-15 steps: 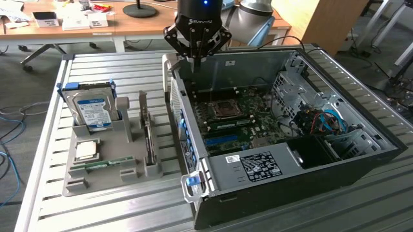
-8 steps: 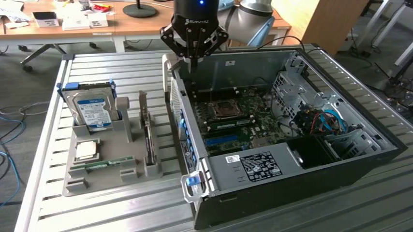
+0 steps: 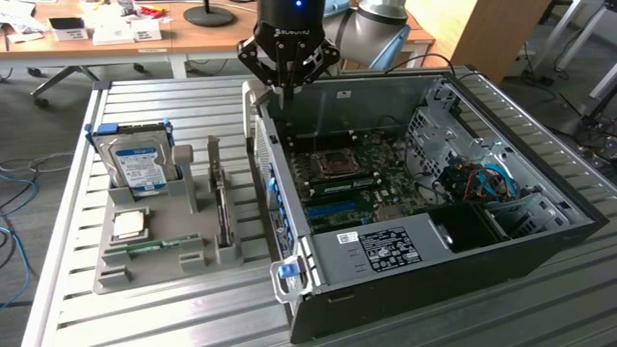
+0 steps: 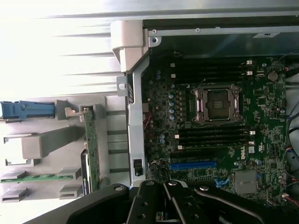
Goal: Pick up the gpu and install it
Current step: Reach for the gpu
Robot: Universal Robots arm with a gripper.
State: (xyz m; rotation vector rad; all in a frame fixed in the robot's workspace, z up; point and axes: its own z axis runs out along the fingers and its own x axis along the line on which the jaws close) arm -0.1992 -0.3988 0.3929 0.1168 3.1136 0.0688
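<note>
The gpu [image 3: 221,195] stands on its edge in a slot of the grey holder [image 3: 144,278], at the exterior view's left of the open computer case [image 3: 386,253]. In the wrist view the gpu [image 4: 90,148] is a thin green edge beside the case wall. My gripper [image 3: 286,95] hangs above the far left corner of the case, apart from the gpu, fingers together and empty. Its black fingers [image 4: 152,203] show over the motherboard [image 4: 261,140] near the blue slot [image 4: 193,164].
A hard drive [image 3: 140,165] with a blue-white label stands in the holder, with a CPU [image 3: 130,224] and a RAM stick [image 3: 154,244] in front of it. Cables [image 3: 487,181] lie in the case. A wooden desk [image 3: 115,36] stands behind the slatted table [image 3: 173,101].
</note>
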